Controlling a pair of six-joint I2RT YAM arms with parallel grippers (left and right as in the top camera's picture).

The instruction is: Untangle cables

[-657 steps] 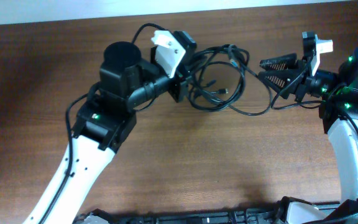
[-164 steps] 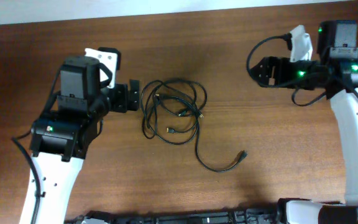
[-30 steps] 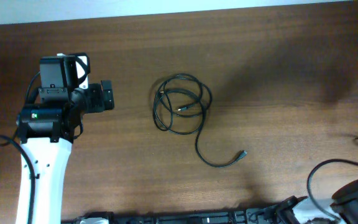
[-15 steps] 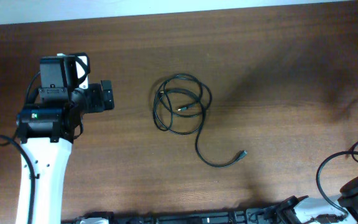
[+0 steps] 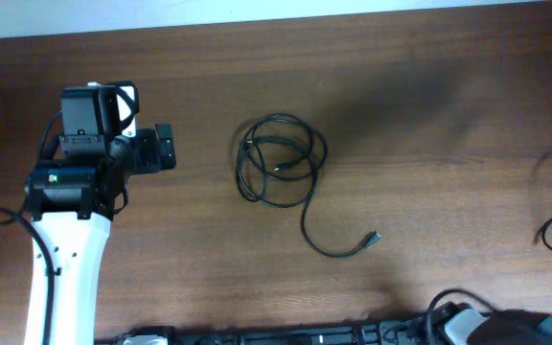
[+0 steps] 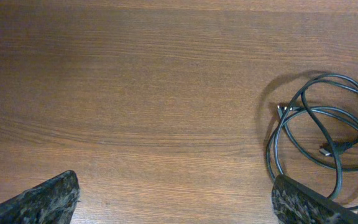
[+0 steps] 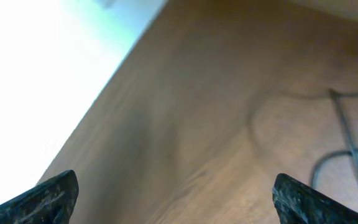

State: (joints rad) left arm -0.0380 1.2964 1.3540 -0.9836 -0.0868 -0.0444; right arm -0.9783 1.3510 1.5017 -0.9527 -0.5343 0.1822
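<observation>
Sideways above the table point(image 5: 429, 115), left pincer point(image 5: 165, 148) splayed empty toward the cables point(image 5: 278, 161); right pincer point(image 7: 179, 199) likewise splayed.

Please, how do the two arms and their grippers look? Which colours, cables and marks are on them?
The left arm has a white lower link and black boxy joint housings, with a small green light and a thin black wire looping out. The left gripper is black, with a white bracket near it. The right gripper shows only dark, rough-textured fingertips.

Right wrist view blurred, perhaps glare-washed.
</observation>
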